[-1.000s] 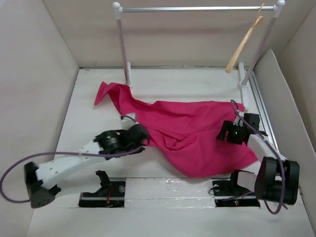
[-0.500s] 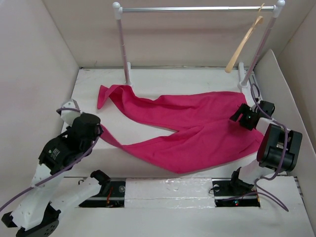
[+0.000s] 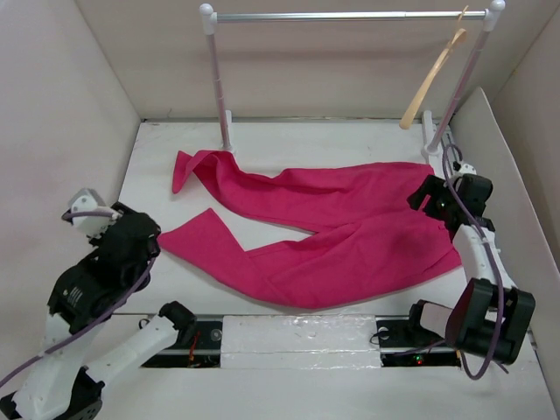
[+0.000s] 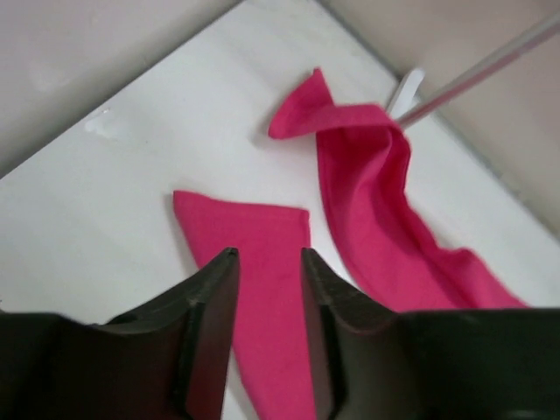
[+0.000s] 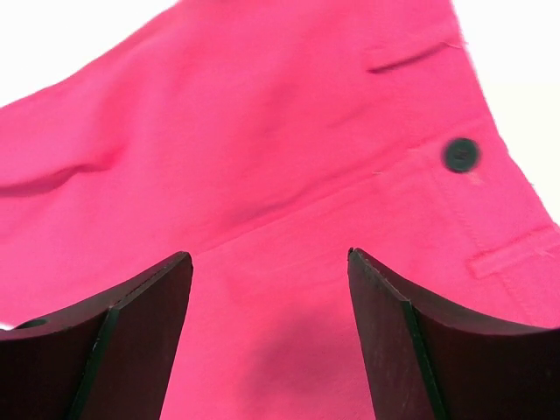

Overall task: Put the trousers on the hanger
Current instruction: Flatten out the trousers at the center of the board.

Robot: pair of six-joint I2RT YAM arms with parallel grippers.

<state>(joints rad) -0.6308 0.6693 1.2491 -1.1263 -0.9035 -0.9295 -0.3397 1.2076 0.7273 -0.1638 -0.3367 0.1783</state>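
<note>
The magenta trousers (image 3: 350,236) lie spread flat on the white table, waistband at the right, both legs pointing left. My left gripper (image 3: 140,241) is open and empty, raised above the table left of the near leg's end (image 4: 254,227), which shows between its fingers (image 4: 210,289). My right gripper (image 3: 429,199) is open and empty just above the waistband, with the dark button (image 5: 460,154) ahead to the right of its fingers (image 5: 385,297). The tan wooden hanger (image 3: 433,79) hangs by its hook at the rail's right end.
The white-and-silver rail frame (image 3: 350,15) stands at the back, its left post (image 3: 219,87) beside the far leg's end (image 3: 188,166). Beige walls close in on left, back and right. An angled panel (image 3: 499,175) stands just right of my right arm.
My left gripper pulled the near leg out to the left, let it go and drew back. The trousers went from bunched to spread flat. My right gripper rose and moved toward the back.
</note>
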